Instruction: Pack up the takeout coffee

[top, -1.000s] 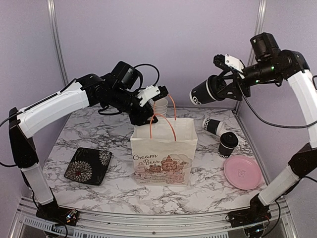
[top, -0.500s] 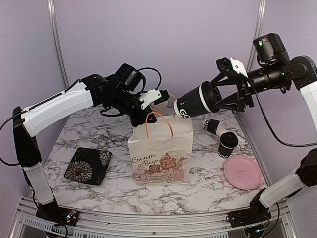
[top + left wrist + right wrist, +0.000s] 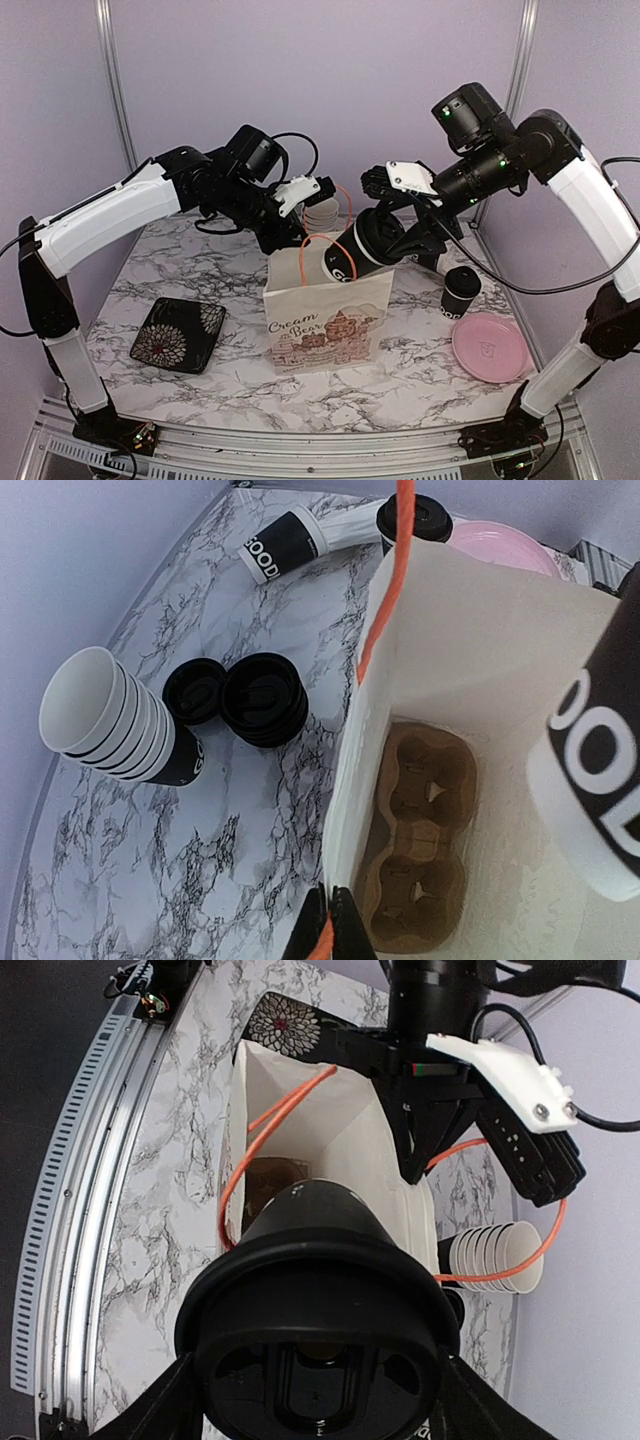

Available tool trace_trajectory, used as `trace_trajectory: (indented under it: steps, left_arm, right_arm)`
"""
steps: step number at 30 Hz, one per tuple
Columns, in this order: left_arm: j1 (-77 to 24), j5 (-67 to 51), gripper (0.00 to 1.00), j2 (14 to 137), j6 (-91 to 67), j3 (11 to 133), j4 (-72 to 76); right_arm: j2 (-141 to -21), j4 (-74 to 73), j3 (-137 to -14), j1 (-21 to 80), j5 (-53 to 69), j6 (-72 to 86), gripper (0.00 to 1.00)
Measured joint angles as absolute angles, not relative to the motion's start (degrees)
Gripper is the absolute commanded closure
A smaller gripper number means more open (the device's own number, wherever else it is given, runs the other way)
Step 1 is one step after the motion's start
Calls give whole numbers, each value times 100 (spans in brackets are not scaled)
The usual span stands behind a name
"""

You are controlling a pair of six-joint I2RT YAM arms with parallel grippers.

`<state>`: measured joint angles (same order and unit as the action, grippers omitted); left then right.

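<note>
At bag (image 3: 325,320) rim: right hand (image 3: 392,225) grips tilted cup (image 3: 350,258), base over open mouth; left hand (image 3: 328,920) pinches handle (image 3: 385,600).

Bright, even light, soft shadows; the takeout coffee (image 3: 318,1340) looks slightly blurred close up.

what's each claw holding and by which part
Left claw pinches the paper bag at its top rim, by the orange handle. Right claw grips the lidded coffee cup around its lid end.
</note>
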<state>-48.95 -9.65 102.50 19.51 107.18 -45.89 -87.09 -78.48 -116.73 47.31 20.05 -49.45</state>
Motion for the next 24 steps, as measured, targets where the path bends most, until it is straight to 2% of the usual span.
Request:
trace_trajectory:
  steps: [17,20,24]
  left_arm:
    - [-5551,-436,100,10090,1890,10847,-4670]
    - [-5616,-336,89,10079,1896,10857,-4670]
    - [-5677,-242,60,10022,1852,10871,-4676]
  right_arm:
    - [-9688,-7795,-11767,5371,716,-4534,50]
    - [-9668,-7738,-11531,5529,388,-4501,50]
    - [-9452,-7649,-10986,5863,-91,-4475,52]
